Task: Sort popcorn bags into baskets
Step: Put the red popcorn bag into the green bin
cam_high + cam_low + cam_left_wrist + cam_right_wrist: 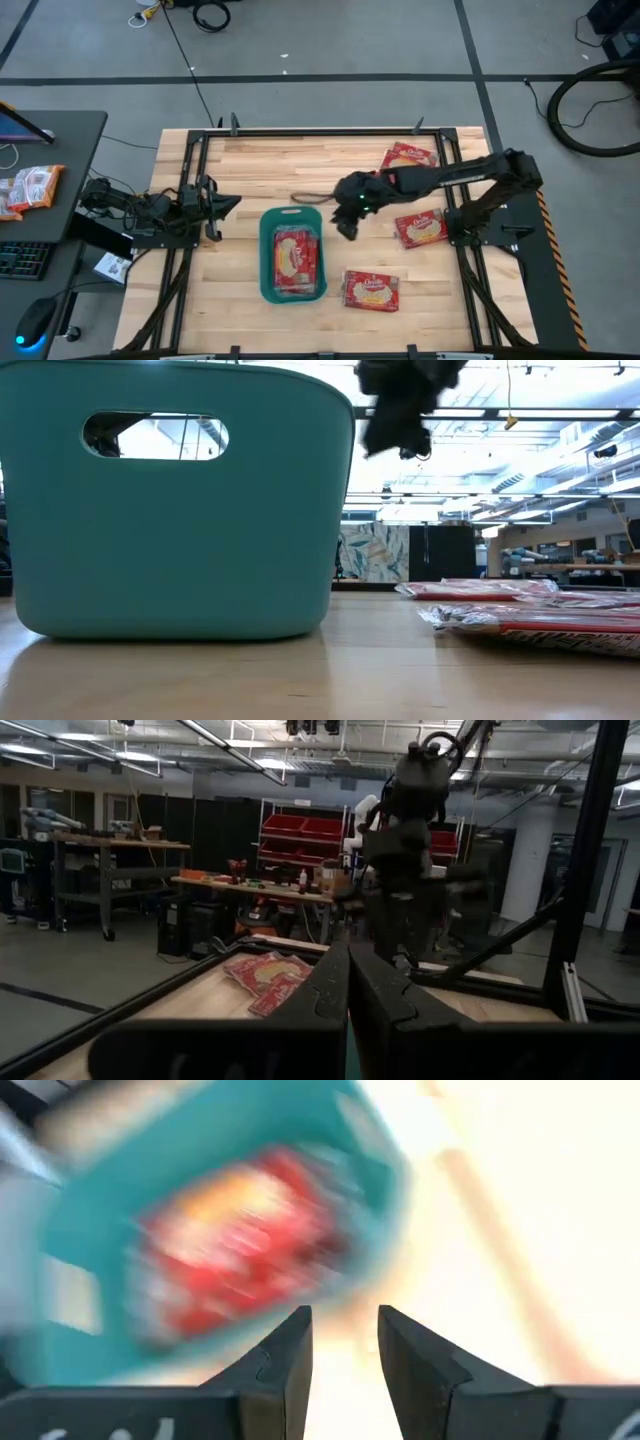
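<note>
Beside the bin's (268,262) right rim, near the table's (250,165) middle, my right gripper (347,228) hangs with fingers (285,1365) spread and nothing between them. Red popcorn bags (296,260) lie inside the bin; three more (420,228) lie toward the table's right edge. My left gripper (232,203) waits pressed together at the left edge.

A teal-green basket (293,253) is seen beside the dark right gripper (347,226); red popcorn bags (420,228) with cream-yellow pictures are shown around it on pale wood.
</note>
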Motion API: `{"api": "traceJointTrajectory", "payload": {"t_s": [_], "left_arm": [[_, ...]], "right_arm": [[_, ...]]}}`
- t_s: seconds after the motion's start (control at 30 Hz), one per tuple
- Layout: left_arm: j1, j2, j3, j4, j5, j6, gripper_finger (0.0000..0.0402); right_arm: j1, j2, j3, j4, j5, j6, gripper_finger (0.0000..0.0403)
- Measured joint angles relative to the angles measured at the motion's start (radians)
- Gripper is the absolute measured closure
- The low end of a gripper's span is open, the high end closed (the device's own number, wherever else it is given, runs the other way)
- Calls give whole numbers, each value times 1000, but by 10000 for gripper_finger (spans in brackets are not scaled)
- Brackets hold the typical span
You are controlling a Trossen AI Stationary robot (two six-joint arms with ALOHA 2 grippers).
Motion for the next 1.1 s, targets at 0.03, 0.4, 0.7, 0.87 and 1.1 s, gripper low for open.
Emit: {"api": "traceJointTrajectory", "payload": {"t_s": [0.03,0.4,0.7,0.87,1.1], "left_arm": [[0,0,0,0,0,0,395],[0,0,0,0,-2,3,395],[0,0,0,-3,-3,4,395],[0,0,0,-8,-3,7,395],[0,0,0,-7,-9,30,395]], "right_arm": [[0,-9,0,-67,57,-40,282],[-180,79,-2,-428,143,-237,274],[-404,182,-2,-440,78,-470,273],[-494,206,-2,-442,49,-592,250],[-607,266,5,-427,-36,-693,188]]}}
